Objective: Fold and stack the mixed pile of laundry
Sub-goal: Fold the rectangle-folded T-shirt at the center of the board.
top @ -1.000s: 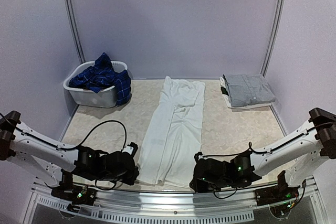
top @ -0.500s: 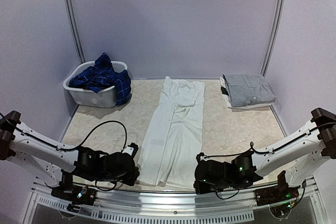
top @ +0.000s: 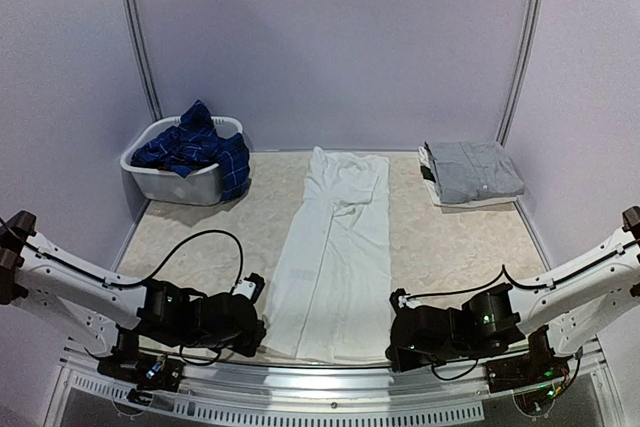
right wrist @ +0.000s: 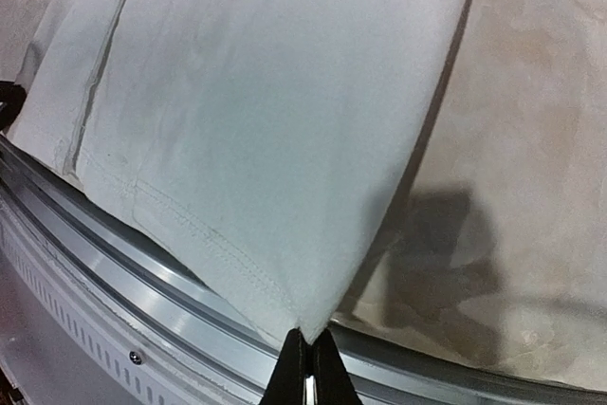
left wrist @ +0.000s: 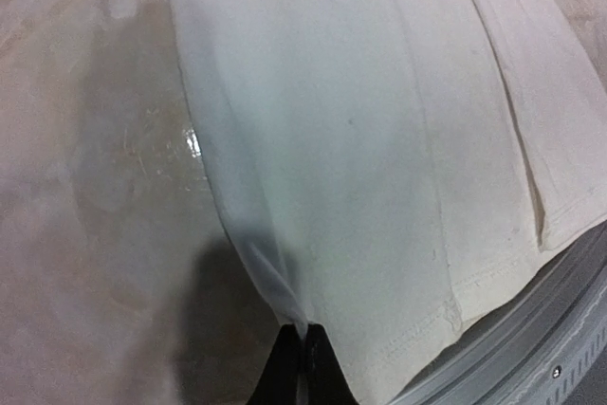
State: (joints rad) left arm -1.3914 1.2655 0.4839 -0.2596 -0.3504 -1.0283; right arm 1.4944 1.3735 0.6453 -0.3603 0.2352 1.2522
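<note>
A white shirt lies lengthwise down the middle of the table, collar far, hem near. My left gripper is shut on the near left hem corner, a pinch of white cloth rising from its fingertips. At the near right hem corner my right gripper is shut on the white cloth, its black fingertips pressed together over the table's metal edge. The rest of the mixed laundry pile, a navy plaid shirt, sits heaped in the basket.
A white oval basket stands at the back left. A folded grey garment on a white one lies at the back right. A metal rail runs along the near edge. Purple walls enclose the table.
The right gripper has closed on the right hem corner and shifted to the right, pulling that hem flatter and wider. The left gripper has stayed put, still holding its corner.
</note>
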